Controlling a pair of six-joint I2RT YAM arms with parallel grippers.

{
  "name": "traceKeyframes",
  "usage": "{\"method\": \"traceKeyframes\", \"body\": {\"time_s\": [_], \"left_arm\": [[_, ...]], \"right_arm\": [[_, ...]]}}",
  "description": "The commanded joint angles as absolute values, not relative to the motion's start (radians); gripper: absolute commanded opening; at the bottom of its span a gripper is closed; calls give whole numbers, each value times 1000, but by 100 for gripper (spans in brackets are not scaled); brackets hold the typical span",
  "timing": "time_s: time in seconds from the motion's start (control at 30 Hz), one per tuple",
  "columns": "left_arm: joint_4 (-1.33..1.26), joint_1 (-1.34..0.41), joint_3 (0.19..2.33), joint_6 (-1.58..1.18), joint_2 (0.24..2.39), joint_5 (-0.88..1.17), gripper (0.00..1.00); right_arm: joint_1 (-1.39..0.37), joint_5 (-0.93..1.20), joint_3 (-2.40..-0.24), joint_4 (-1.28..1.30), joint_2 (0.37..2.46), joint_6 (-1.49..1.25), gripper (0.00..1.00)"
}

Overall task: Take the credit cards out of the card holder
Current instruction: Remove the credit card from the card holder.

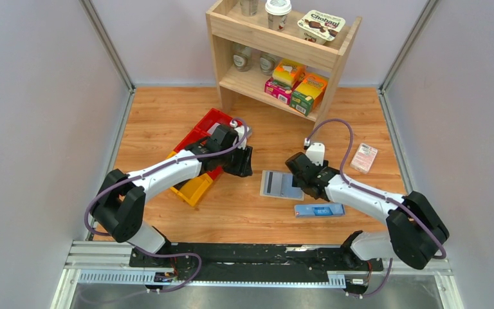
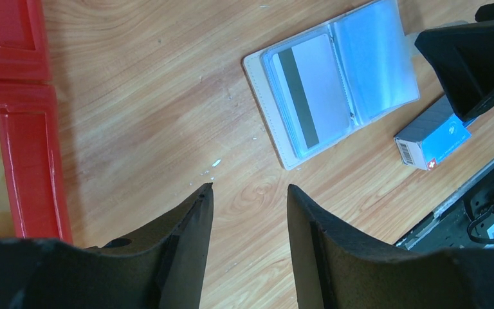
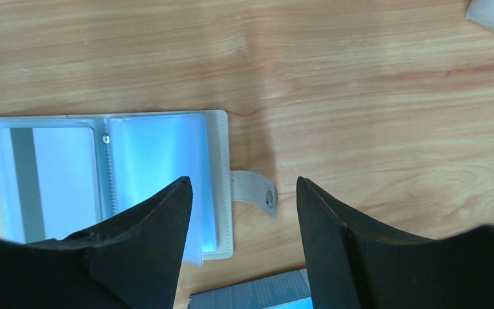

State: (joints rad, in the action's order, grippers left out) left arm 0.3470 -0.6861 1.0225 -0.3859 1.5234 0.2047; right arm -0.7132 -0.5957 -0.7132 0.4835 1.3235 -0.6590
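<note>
Between left pincer (image 2: 249, 188) and right pincer (image 3: 243, 181), both agape, flat cream card holder (image 1: 276, 185), glossy blue inside.

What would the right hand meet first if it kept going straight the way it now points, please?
Probably the cream snap tab of the open cream-beige card holder, framed by the open right hand; depth is unclear, so perhaps the wooden table instead.

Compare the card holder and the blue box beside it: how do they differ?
The card holder lies open, a striped card showing inside; the blue box looks closed. The holder is broad, thin and cream-edged with pale blue lining; the box is long, narrow and thicker. The holder has a snap tab; the box bears a barcode. Both lie flat on the table.
</note>
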Motion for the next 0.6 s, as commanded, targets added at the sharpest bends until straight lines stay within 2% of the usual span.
{"method": "traceKeyframes", "body": {"time_s": [0.0,0.13,0.57], "left_arm": [[322,-689,1057,-388,1513,204,54],[322,-689,1049,-403,1503,178,54],[287,-690,1094,-454,1581,210,49]], "right_arm": [[-713,-531,-744,413,1278,-553,65],[-716,-280,-712,230,1216,-468,65],[-601,27,-683,35,1420,-589,55]]}}
